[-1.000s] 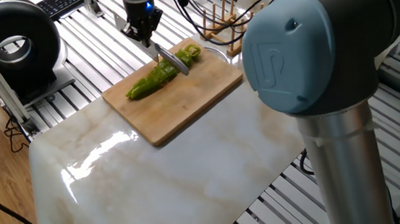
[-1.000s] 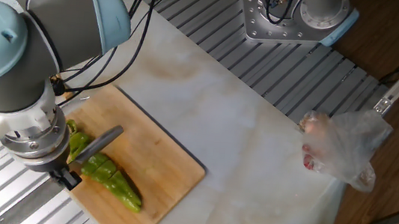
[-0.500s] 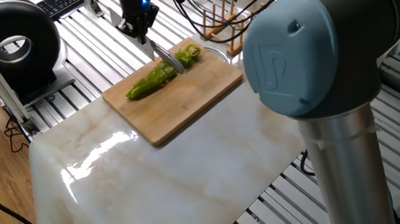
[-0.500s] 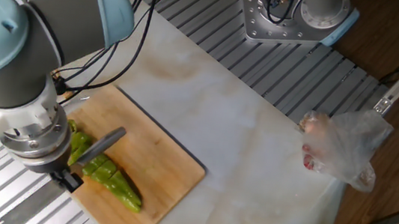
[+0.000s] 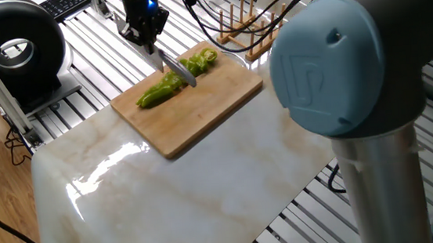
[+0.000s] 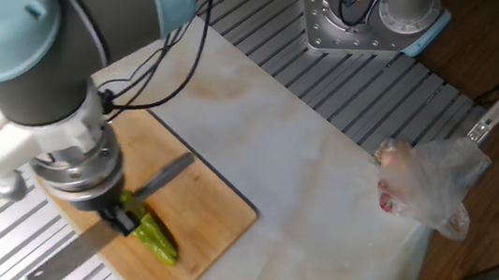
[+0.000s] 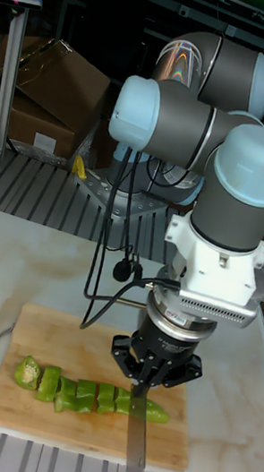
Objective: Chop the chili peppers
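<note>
Several cuts already show in the pepper (image 7: 86,392) on the cutting board (image 5: 207,106). Gripper (image 7: 153,372), closed on the knife (image 7: 135,439), has shifted toward the tapered tip since a second ago; only the tip end looks uncut.

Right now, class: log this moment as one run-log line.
gripper: shut on knife | chili pepper: partly sliced, tip uncut | on cutting board

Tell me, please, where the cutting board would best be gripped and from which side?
Grip the cutting board by the bare edge facing the marble, coming in from that side. It lies flat, and the pepper and knife crowd the far half.
</note>
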